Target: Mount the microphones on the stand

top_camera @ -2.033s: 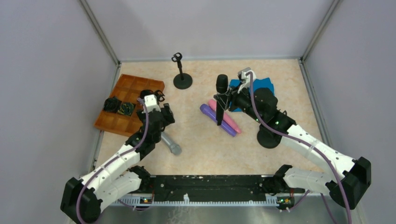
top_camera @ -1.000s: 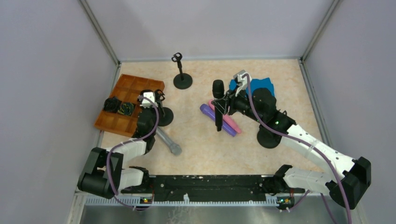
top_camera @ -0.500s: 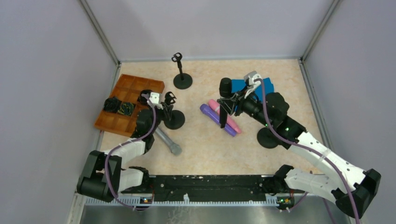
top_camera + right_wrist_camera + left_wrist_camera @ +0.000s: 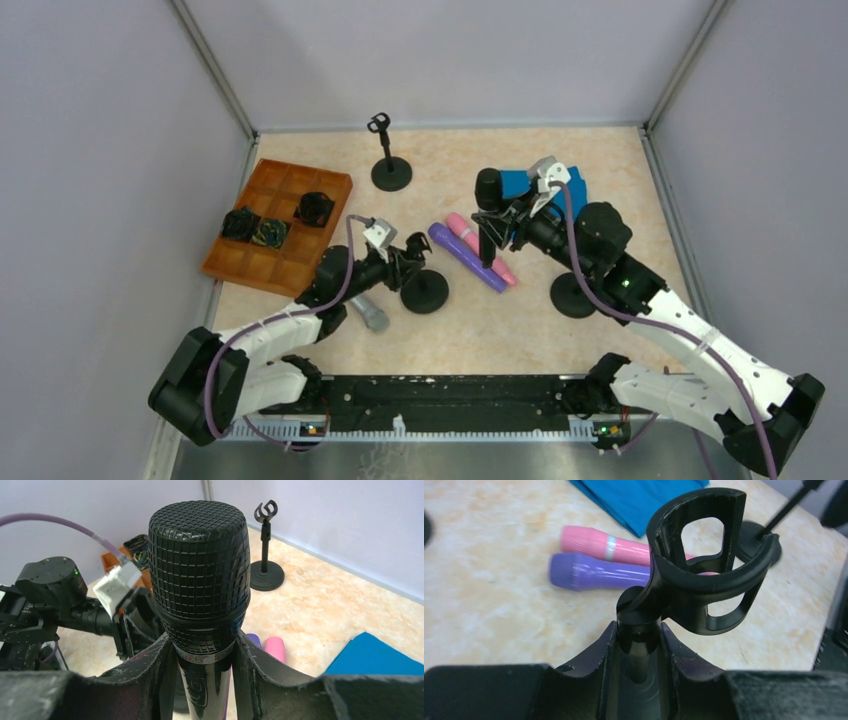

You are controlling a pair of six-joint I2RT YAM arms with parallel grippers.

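The left hand (image 4: 402, 268) has left the tray (image 4: 262, 270) and swung right toward the middle of the table (image 4: 450, 335), bringing a stand (image 4: 425, 292) with it. The base, a second ago beside the tray, now sits near the purple mic (image 4: 455, 248). Its fingers have closed on the stem. A black item (image 4: 315, 208) in the tray, earlier largely covered by the arm, now shows. The right hand (image 4: 497, 222) has shifted its black mic (image 4: 488, 187) slightly right.

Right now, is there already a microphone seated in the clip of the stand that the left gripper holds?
No: the clip is empty, with the pink microphone on the table showing through its open ring.
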